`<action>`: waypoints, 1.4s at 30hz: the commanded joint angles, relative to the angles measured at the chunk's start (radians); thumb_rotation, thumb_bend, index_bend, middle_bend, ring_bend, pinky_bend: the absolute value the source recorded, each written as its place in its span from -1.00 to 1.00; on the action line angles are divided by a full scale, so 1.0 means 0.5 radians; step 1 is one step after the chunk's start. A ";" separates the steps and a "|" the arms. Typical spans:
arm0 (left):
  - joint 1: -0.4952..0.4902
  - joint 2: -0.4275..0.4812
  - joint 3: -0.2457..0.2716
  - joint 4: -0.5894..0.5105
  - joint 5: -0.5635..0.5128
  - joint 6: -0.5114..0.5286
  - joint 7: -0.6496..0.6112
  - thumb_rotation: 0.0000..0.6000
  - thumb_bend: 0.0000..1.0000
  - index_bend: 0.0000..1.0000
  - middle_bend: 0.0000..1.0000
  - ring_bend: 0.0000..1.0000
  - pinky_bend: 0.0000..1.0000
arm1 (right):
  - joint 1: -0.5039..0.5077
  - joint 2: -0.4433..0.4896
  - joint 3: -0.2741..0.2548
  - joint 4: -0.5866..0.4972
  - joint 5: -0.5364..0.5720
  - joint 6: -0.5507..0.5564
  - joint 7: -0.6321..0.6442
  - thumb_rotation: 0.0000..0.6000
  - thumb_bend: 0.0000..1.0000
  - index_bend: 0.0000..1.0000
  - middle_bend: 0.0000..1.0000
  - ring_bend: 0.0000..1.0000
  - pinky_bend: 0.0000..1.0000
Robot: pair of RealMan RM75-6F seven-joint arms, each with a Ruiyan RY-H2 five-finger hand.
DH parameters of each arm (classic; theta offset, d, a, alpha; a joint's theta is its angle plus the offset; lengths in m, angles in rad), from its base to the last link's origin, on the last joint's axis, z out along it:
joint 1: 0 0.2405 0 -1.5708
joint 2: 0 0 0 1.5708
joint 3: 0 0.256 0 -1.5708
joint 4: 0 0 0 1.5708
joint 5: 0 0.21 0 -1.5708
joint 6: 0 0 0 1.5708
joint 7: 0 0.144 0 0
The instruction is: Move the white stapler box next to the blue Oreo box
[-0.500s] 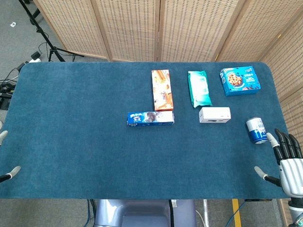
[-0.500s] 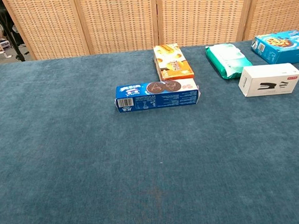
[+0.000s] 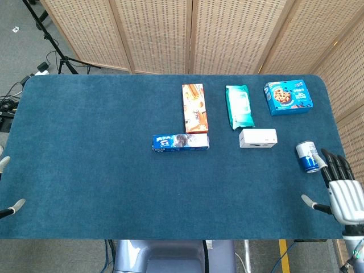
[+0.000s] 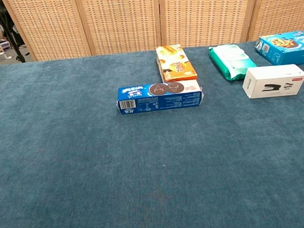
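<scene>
Although the left hand point(image 3: 10, 207) shows only as a couple of fingertips at the lower left edge of the head view, too little to tell how its fingers lie, it is plainly far from everything that matters here. Moving rightward, the Oreo box point(image 3: 180, 142) lies at the middle of the frame with its long axis running left to right, its upper right corner touching the bottom end of the orange box point(image 3: 194, 108). Right of that, with a bare strip of table point(image 3: 85, 142) between them, sits the stapler box point(image 3: 257, 138), also lying long side left to right, just below the green pack point(image 3: 239, 106). Further right, a can point(image 3: 307, 156) lies on its side near the table's right edge. At the lower right corner the right hand point(image 3: 343, 193) hovers with fingers spread and straight, thumb out to the left, holding nothing. The stapler box lies up and to the left of those fingertips, past the can, so the right hand is clearly the nearer one. Probably it must reach up-left, skirting the can, then carry the box leftward.
</scene>
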 commanded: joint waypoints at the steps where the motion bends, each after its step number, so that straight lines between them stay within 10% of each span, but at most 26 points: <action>1: -0.018 -0.013 -0.016 -0.005 -0.036 -0.034 0.033 1.00 -1.00 -1.00 -1.00 -1.00 -1.00 | 0.293 0.049 0.134 0.081 0.099 -0.376 0.141 1.00 -1.00 -1.00 -1.00 -1.00 -1.00; 14: -0.094 -0.062 -0.086 0.014 -0.224 -0.186 0.148 1.00 -1.00 -1.00 -1.00 -1.00 -1.00 | 0.947 -0.250 0.270 0.511 0.501 -1.364 0.025 1.00 -1.00 -0.96 -0.98 -1.00 -1.00; 28: -0.165 -0.096 -0.133 0.049 -0.369 -0.319 0.207 1.00 -1.00 -1.00 -1.00 -1.00 -1.00 | 1.181 -0.709 0.218 1.144 0.759 -1.648 -0.220 1.00 -1.00 -0.75 -0.74 -0.98 -0.95; 37: -0.198 -0.115 -0.145 0.060 -0.431 -0.376 0.248 1.00 -1.00 -1.00 -1.00 -1.00 -1.00 | 1.220 -0.974 0.183 1.550 0.668 -1.606 -0.105 1.00 -0.97 -0.38 -0.25 -0.54 -0.72; 42: -0.205 -0.119 -0.147 0.061 -0.448 -0.386 0.255 1.00 -1.00 -1.00 -1.00 -1.00 -1.00 | 1.212 -1.087 0.171 1.711 0.559 -1.473 0.049 1.00 -0.55 0.01 0.14 -0.18 -0.54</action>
